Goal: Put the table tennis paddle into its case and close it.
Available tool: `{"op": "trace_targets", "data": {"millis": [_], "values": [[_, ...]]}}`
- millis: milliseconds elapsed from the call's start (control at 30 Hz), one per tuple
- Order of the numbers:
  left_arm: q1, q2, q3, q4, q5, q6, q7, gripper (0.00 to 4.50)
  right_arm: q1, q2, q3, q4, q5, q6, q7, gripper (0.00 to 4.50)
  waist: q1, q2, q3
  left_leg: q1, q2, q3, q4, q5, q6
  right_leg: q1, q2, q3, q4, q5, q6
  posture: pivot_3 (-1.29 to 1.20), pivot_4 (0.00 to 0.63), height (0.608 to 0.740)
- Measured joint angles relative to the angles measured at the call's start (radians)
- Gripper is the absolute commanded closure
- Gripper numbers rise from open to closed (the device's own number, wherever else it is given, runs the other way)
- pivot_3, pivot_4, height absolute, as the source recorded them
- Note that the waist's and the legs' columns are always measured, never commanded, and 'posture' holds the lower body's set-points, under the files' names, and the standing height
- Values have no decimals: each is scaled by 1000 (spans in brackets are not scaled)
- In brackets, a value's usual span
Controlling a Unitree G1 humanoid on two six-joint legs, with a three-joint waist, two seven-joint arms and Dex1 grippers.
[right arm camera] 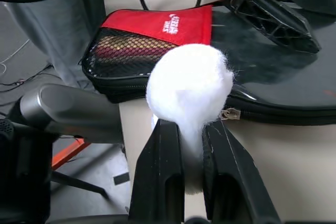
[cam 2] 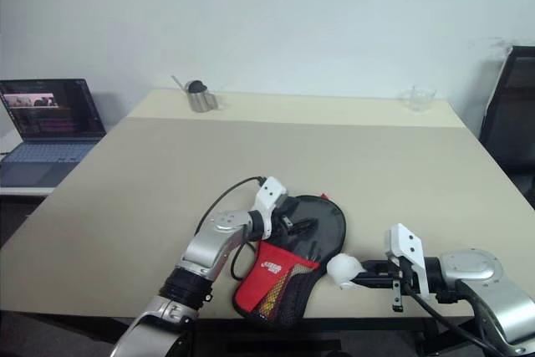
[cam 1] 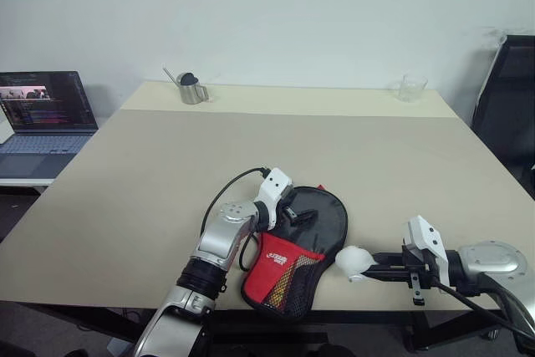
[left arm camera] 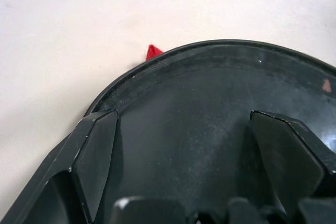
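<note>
Wide beige table (cam 1: 276, 156), near edge at the bottom of the head views. At its near edge, the case (cam 1: 311, 240): black round part farther in, red lower part with white logo and black mesh pocket overhanging the table edge. Paddle itself not discernible apart from the case; striped colours dimly visible through the mesh, too unclear to name. Zip pull visible along the case's edge (right arm camera: 229, 113) in the right wrist view.

Off the table's far left side, an open laptop (cam 1: 43, 119) with lit screen. On the far strip of the table, a small metal jug (cam 1: 192, 88) to the left and a clear glass (cam 1: 411, 87) to the right, well apart.

Left gripper (cam 1: 294, 211) resting over the black round part of the case, fingers (left arm camera: 97, 156) spread wide, nothing between them. Right gripper (cam 1: 378, 266) just right of the case, pointing toward it, fingers (right arm camera: 160, 177) pinched on a fluffy white ball (cam 1: 351, 262), the ball held beside the case's edge.
</note>
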Motion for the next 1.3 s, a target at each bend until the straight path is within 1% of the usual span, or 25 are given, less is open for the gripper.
{"op": "trace_targets", "data": {"millis": [133, 200, 233, 300, 333, 400, 467, 600, 767, 833, 900, 967, 1067, 1167, 1300], "values": [[0, 0, 0, 0, 0, 0, 0, 81, -15, -2, 16, 6, -2, 40, -16, 4430, 0, 0, 0, 0, 0, 0, 0, 0, 0, 0, 0, 0, 0, -1, -2, 0, 150, 740], [0, 0, 0, 0, 0, 0, 0, 81, -35, -2, 20, 17, -3, 59, -30, 3709, 0, 0, 0, 0, 0, 0, 0, 0, 0, 0, 0, 0, 0, -1, -2, 0, 150, 740], [0, 0, 0, 0, 0, 0, 0, 81, -49, -3, 22, 29, -5, 72, -34, 3500, 0, 0, 0, 0, 0, 0, 0, 0, 0, 0, 0, 0, 0, -1, -2, 0, 150, 740], [0, 0, 0, 0, 0, 0, 0, 81, -62, -13, 24, 48, -11, 87, -41, 2857, 1, 0, 0, 0, 0, 0, 0, 0, 0, 0, -1, 0, 0, -1, -3, 0, 150, 740], [0, 0, 0, 0, 0, 0, 0, 81, -62, -16, 24, 52, -11, 88, -39, 2466, 1, 0, 0, 0, 0, 0, 0, 0, 0, 0, 0, 0, 0, -1, -2, 0, 150, 740], [0, 0, 0, 0, 0, 0, 0, 81, -62, -17, 24, 55, -11, 79, -36, 1918, 1, 0, 0, 0, 0, 0, 0, 0, 0, 0, 0, 0, 0, -1, -2, 0, 150, 740], [0, 0, 0, 0, 0, 0, 1, 81, -62, -27, 23, 64, -13, 56, -21, 1207, 1, 0, 0, 0, 0, 0, 0, 0, 0, 0, 0, 0, 0, -1, -2, 0, 150, 740], [0, 0, 0, 0, 1, 0, 2, 81, -71, -72, 16, 89, -20, 36, -1, 1207, 1, 0, 0, 0, 0, 1, 0, 0, 0, 0, 0, 0, 0, -1, -2, 0, 150, 740], [0, 2, 0, 0, 1, 0, 1, 81, -155, -147, -28, 181, -49, 25, 3, 1207, 0, 0, 0, 0, 0, 1, 0, 0, 0, 0, 0, 0, 0, -1, -2, 0, 150, 740], [1, 8, 1, 0, 0, -2, 0, 81, -207, -144, -44, 214, -48, 30, -9, 1207, -2, 0, 0, 1, 0, 1, 0, 0, 0, 0, 0, 1, 0, -1, -2, 0, 150, 740], [0, 20, 3, 3, 0, -8, -5, 81, -305, -93, -54, 252, -46, 72, -69, 1207, -9, 0, 0, 1, 0, 1, 0, 0, 0, 0, 0, 1, 1, 0, 0, 0, 150, 740], [-12, 32, 4, 25, -1, -25, -19, 81, -414, -5, -51, 274, -45, 153, -170, 1207, -13, 0, 0, 2, 0, -1, 0, 0, 0, 0, 0, 1, 2, 0, 0, 0, 150, 740], [-20, 48, 8, 32, -9, -44, -40, 81, -451, 55, -11, 270, -49, 251, -250, 1207, -8, 0, 0, 1, 1, -2, -1, 0, 0, 0, 0, 0, 1, 0, -1, 0, 150, 740], [-20, 101, 51, 1, -62, -43, -107, 81, -481, 145, 42, 276, -64, 396, -368, 1207, -9, 0, 0, -3, 1, 0, -1, 0, 0, -4, 0, 2, 1, 0, -1, 0, 150, 740], [-36, 165, 85, -86, -126, -26, -187, 81, -504, 190, 67, 274, -62, 537, -442, 1207, -8, 0, 0, -5, 1, 0, -1, 0, 0, -5, 0, 1, 1, 0, -1, 0, 150, 740]]}}
